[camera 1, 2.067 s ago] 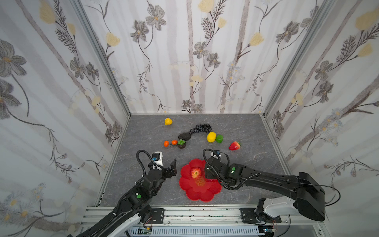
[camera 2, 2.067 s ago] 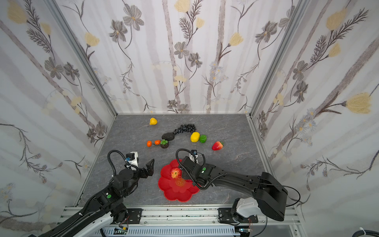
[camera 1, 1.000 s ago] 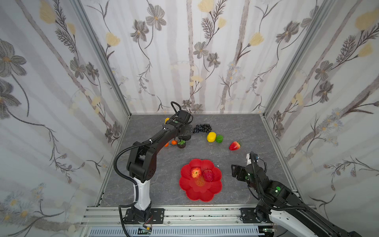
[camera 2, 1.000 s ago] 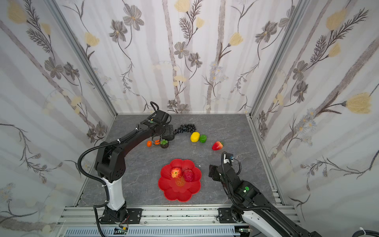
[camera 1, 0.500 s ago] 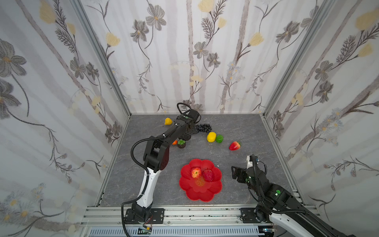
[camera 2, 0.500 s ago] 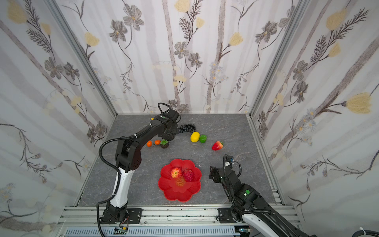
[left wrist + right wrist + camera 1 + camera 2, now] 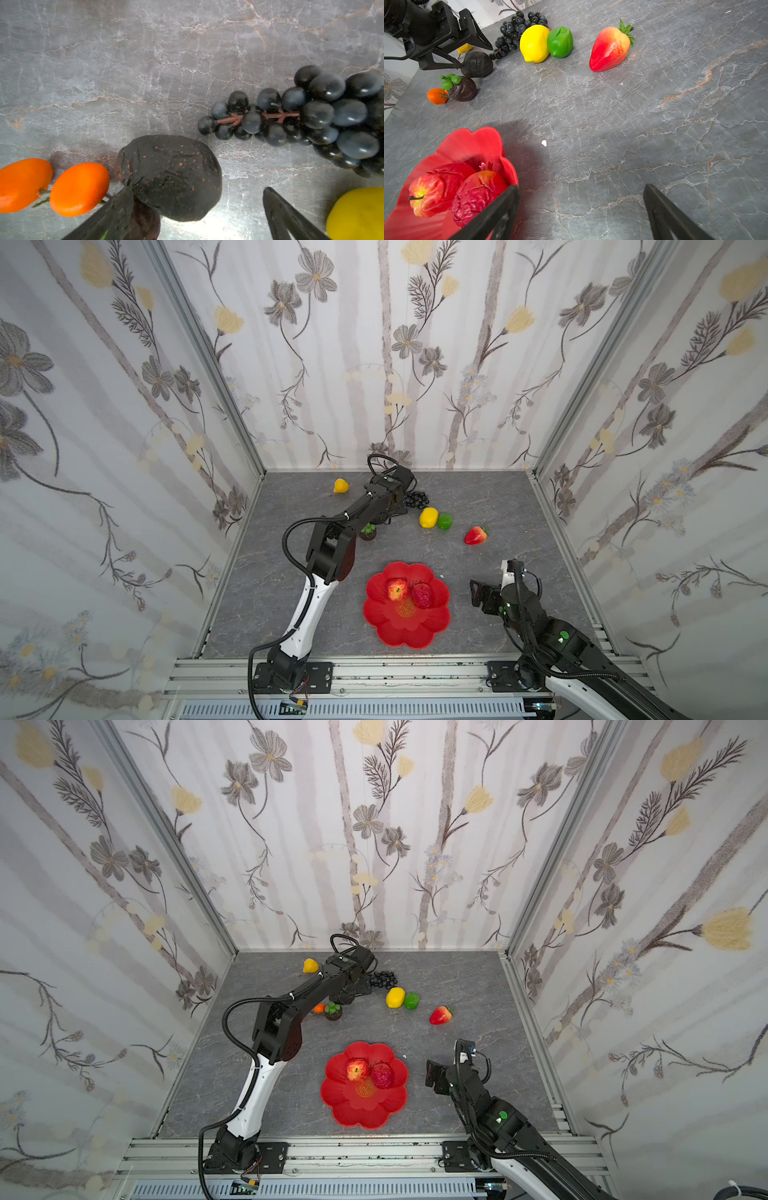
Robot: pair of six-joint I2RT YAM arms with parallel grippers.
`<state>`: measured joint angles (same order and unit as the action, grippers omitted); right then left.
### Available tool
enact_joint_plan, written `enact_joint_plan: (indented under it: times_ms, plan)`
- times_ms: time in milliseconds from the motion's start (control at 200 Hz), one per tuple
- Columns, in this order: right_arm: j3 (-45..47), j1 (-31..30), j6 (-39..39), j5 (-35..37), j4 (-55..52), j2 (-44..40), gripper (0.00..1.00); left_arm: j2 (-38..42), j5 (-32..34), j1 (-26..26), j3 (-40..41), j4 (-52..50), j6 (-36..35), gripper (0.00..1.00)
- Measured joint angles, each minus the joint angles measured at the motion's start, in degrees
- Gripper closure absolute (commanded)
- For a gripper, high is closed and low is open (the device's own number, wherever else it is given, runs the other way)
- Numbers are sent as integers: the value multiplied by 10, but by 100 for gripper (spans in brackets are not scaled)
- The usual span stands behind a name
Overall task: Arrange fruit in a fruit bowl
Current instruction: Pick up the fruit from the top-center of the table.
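Walls papered with flowers (image 7: pixel 395 364) close the grey stone table (image 7: pixel 519 506) on three sides, and a metal rail (image 7: pixel 395 672) runs along the near edge. The fruit bowl (image 7: pixel 399 632) sits near that rail, holding a red apple (image 7: pixel 397 590) and a wrinkled dark-red fruit (image 7: pixel 423 595) that touch each other. Bare stone lies open between the bowl and the fruit row at the back: pear (image 7: pixel 340 486), grapes (image 7: pixel 417 499), lemon (image 7: pixel 428 517) touching a green fruit (image 7: pixel 444 521), and a strawberry (image 7: pixel 475 535) set apart.

The left arm reaches far back, elbow raised and wrist bent down over the row. Its left gripper (image 7: pixel 197 190) is spread wide astride the black avocado (image 7: pixel 172 176), with one finger at its end and the other well clear. The right arm is folded low by its base. The right gripper (image 7: pixel 580 187) is released, with only bare table between its fingers, just beside the bowl's rim.

In both top views the wrist covers the avocado. The left wrist view shows it, with two oranges (image 7: pixel 79 189) alongside. The right wrist view adds a leafy dark fruit (image 7: pixel 464 89) and a white fleck (image 7: pixel 544 143).
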<state>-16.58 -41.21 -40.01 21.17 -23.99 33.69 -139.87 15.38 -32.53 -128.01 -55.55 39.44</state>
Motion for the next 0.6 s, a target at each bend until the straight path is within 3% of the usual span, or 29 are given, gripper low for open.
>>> enact_joint_plan:
  times_ms: [440, 600]
  plan:
    - [3, 0, 0, -1, 9, -1, 6, -33, 8, 18, -34, -23, 2, 10]
    - [3, 1, 0, -2, 11, 8, 6, -42, 2, 19, -45, -26, -1, 5]
